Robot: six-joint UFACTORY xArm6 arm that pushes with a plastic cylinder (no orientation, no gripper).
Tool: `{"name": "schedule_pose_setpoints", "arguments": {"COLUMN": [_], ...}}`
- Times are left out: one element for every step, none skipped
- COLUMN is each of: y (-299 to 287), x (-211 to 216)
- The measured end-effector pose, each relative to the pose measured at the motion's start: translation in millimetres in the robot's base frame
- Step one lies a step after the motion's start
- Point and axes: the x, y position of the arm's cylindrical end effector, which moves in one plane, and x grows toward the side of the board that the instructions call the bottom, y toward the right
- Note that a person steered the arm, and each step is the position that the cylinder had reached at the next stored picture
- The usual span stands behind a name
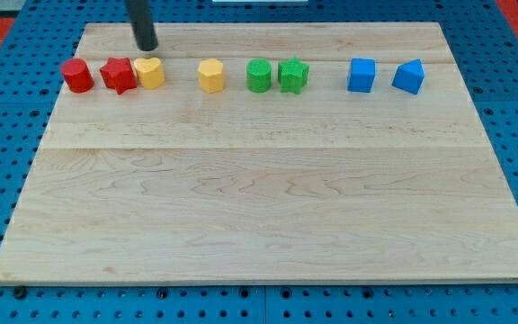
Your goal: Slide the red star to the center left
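Wooden board (268,216); my tip (147,47) above yellow heart.

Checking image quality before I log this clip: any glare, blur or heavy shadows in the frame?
Camera view: even lighting, no strong glare on the wooden board; the blocks, such as the red star and the blue cube, look sharp with only faint shadows; my tip, just above the yellow heart, is slightly soft-edged; the board's edges converge toward the view's top.
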Motion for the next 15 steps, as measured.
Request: {"name": "schedule_pose_setpoints", "arguments": {"y": [30, 30, 30, 30, 30, 30, 32, 38, 43, 50, 72, 128, 154, 155, 155], "x": [-9, -9, -9, -8, -7, -7, -7, -7, -7, -7, -7, -7, -7, -8, -8]}}
